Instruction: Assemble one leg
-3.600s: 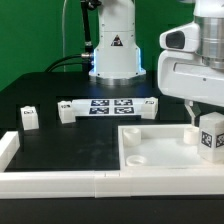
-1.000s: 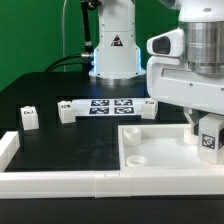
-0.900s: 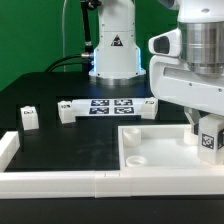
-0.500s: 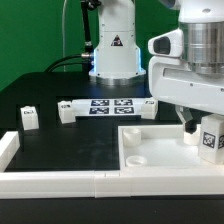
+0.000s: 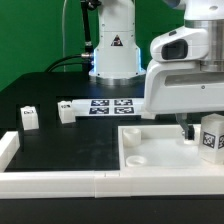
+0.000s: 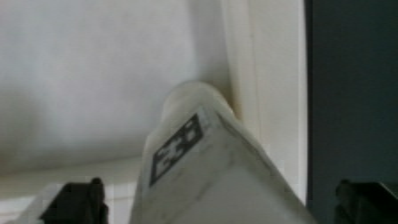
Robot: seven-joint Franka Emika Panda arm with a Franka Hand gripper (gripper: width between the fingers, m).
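A white leg (image 5: 212,136) with a black-and-white marker stands upright at the exterior view's right, over the near right corner of the large white panel (image 5: 160,152). My gripper (image 5: 198,132) is down around it. In the wrist view the leg (image 6: 210,160) rises between my two dark fingertips (image 6: 75,202), with a gap on each side, so the jaws are open around it without touching. Whether the leg's foot sits in a socket is hidden. A second small white leg (image 5: 29,118) lies on the black table at the left.
The marker board (image 5: 108,106) lies at the back middle in front of the arm's base (image 5: 116,55). A white rail (image 5: 60,180) runs along the table's front, with an upright end piece (image 5: 8,148) at the left. The panel has a round socket (image 5: 136,157).
My hand has shifted a little to the exterior view's left and sunk slightly. The leg stays at the panel's right corner.
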